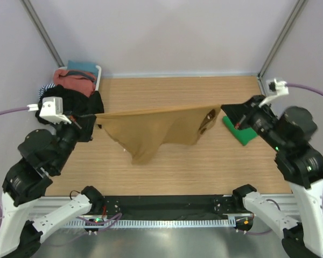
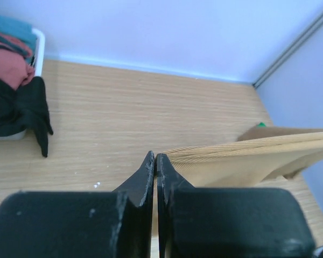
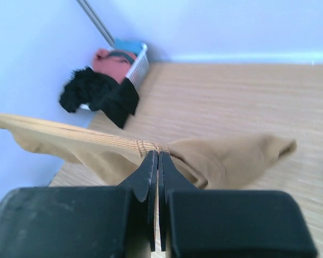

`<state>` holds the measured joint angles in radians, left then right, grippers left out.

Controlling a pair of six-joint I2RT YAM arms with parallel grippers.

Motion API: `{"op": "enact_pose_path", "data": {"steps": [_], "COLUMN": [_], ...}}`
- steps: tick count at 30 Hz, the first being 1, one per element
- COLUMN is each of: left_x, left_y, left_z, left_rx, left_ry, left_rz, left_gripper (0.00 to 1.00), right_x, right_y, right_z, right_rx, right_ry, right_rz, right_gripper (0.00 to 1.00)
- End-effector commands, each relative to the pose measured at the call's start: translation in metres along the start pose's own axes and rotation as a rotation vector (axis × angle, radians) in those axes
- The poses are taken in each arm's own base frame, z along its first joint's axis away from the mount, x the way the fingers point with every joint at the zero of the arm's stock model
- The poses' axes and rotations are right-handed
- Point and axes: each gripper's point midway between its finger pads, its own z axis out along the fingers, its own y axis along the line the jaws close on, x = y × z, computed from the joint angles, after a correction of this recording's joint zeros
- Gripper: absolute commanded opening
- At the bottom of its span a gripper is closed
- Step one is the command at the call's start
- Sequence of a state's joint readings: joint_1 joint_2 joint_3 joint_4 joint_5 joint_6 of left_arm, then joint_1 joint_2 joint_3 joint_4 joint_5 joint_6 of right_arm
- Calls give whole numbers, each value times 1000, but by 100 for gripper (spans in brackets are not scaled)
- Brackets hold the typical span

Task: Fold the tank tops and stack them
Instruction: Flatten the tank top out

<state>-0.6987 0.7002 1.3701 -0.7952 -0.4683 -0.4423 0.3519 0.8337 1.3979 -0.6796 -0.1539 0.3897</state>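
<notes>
Fabric stretches across the middle of the overhead view: the tan ribbed tank top (image 1: 156, 129), held by its top edge above the light wooden table (image 1: 177, 177), its body sagging to a point at lower centre. Whether that lowest fold touches the wood I cannot tell from above. My left gripper (image 1: 95, 116) is pinched tight on the left end of the edge, and my right gripper (image 1: 222, 109) is clamped on the right end. Both wrist views show my fingers pressed together at the cloth. The bright green tank top (image 1: 241, 134) lies in a small flat bundle at mid right, beneath my right arm. A white plastic basket (image 1: 99, 71) heaped with mixed clothes (image 1: 75, 86) sits at upper left.
</notes>
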Motion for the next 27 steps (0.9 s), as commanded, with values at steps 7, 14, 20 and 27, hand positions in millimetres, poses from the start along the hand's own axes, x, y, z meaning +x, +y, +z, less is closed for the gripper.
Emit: {"op": "enact_pose_path", "data": {"steps": [7,14,20,27], "left_x": [3,89,149,134], "left_y": [14,17,72,106], "left_z": [10,99,174,264], "left_rx": [-96,-244,-425,-539], "left_ry": [-26,160,285,250], "left_rz": [-27,-13,-74,-61], "left_gripper": [0,0,0,0], "right_x": [8,93,139,117], "right_y": [-31,-95,-129,-168], "right_z": [7,106,172,270], "right_rx": [158,371,423,455], "right_ry": [38,366,441,406], "right_rz": [7,68,102,126], "right_gripper": [1,1,1,1]}}
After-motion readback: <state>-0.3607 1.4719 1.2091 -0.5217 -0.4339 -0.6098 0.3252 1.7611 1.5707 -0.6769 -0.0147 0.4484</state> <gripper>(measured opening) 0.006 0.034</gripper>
